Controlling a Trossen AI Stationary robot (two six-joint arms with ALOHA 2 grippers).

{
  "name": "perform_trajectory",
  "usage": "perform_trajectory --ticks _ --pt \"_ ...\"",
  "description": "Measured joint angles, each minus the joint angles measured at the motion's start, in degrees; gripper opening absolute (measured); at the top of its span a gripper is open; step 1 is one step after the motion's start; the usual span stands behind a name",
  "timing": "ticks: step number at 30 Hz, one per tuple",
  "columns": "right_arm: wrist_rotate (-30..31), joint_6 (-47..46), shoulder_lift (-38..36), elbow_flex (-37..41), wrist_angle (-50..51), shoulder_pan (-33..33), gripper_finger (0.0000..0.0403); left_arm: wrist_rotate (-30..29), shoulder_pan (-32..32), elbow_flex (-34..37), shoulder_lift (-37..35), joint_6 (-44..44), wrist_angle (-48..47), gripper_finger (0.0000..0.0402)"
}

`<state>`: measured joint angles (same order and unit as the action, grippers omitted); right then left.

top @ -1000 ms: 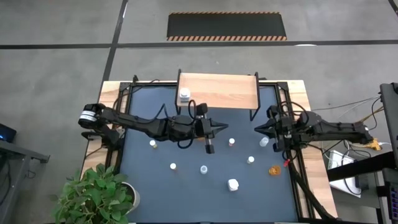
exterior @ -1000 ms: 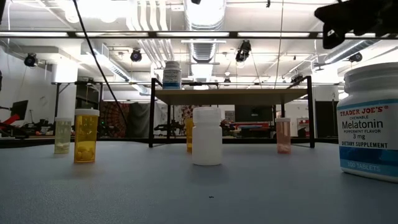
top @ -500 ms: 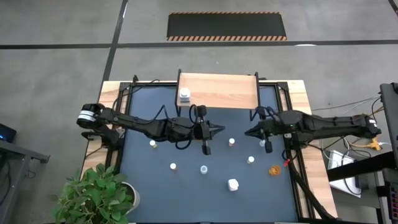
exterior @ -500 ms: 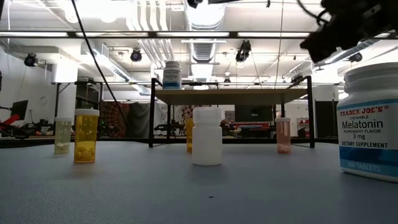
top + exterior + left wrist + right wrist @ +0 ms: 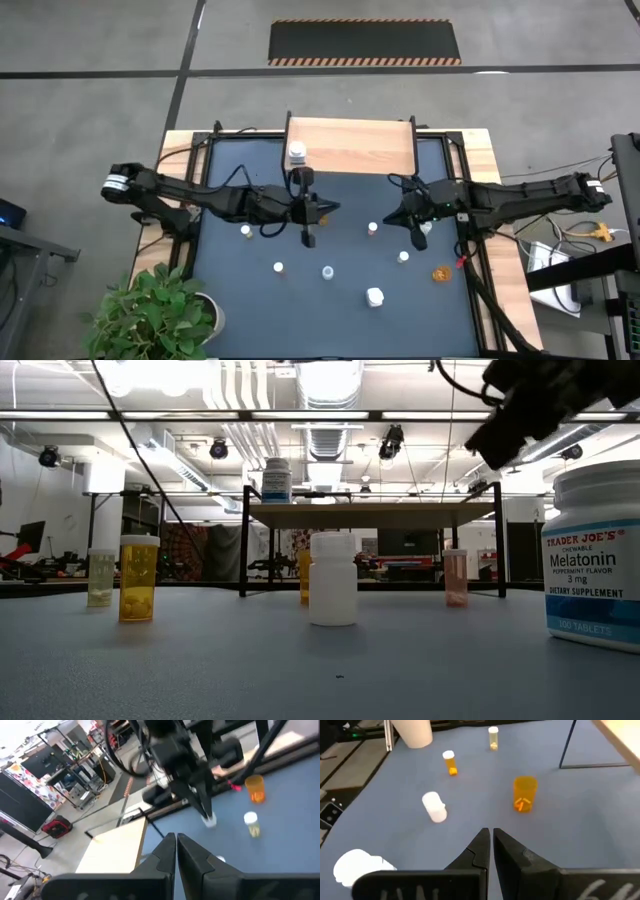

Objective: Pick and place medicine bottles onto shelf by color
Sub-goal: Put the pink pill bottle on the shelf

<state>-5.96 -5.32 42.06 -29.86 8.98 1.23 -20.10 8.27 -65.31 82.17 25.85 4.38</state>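
Dark blue matting (image 5: 250, 290) covers the table, and the medicine bottles stand scattered across it, nearest the camera edge a white bottle (image 5: 374, 296) and an orange one (image 5: 440, 273), then smaller capped ones (image 5: 327, 272) toward the middle. Farther in, the right gripper (image 5: 396, 216) hovers above the mat with its fingers pressed together and empty, just beside a small capped bottle (image 5: 372, 228); its wrist view shows an uncapped orange vial (image 5: 524, 793) and a white bottle (image 5: 434, 807) ahead. With the tips together it cannot take anything, and a descent as it stands would likely topple a light bottle and send it rolling toward the mat's edge. The left gripper (image 5: 329, 209), likewise pinched together and empty, sits near the table's centre, so the two arms could crowd each other there. At the far side the shelf (image 5: 350, 145) holds one white bottle (image 5: 297, 153) near its left end; most of the board is free, though its black legs (image 5: 410, 183) narrow the approach.
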Motion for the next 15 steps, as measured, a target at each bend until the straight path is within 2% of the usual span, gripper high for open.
perform_trajectory --ticks 9,15 --pt "0.06 0.64 10.40 -7.45 0.20 0.02 0.0013 -0.39 -0.72 9.61 -8.69 3.54 4.15 0.0000" --pt "0.07 0.48 15.25 -11.93 8.60 0.02 0.0013 -1.40 -0.77 14.62 -12.49 6.60 7.34 0.0000"
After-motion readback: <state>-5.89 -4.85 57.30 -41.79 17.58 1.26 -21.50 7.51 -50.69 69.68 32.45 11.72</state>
